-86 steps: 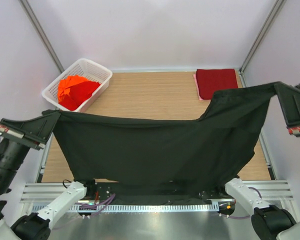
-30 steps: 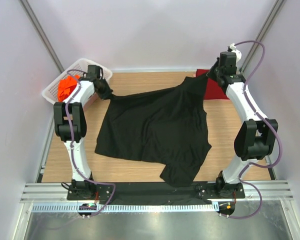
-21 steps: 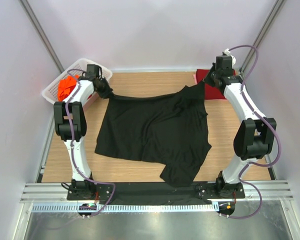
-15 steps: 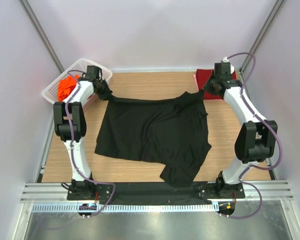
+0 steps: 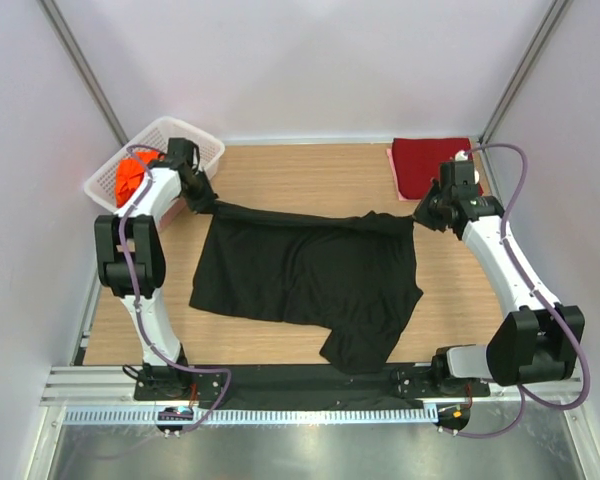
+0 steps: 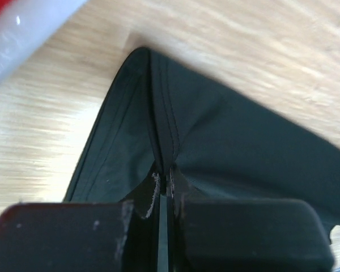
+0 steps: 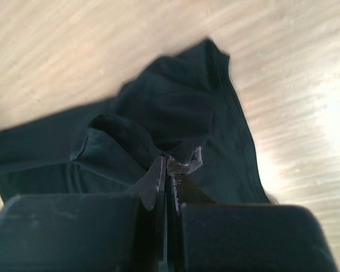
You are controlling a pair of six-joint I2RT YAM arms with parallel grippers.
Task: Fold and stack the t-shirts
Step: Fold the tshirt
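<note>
Black t-shirt point(image 5: 310, 275) pinched between 2 outstretched arms point(image 5: 142, 205).

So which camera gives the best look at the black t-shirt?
The top external view: it shows the whole black t-shirt lying across the table, its far corners pinched by the left gripper and right gripper. Each wrist view shows only the bunched corner in its own grip.

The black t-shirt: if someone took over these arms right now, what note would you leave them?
Left gripper: shut on the black t-shirt, far left corner.
Right gripper: shut on its far right corner.
Shirt spread on the table, not folded.
A dark red shirt lies folded at the far right; orange-red shirts sit in the white basket.
Left: fold and stack the black one, then the basket's.
</note>
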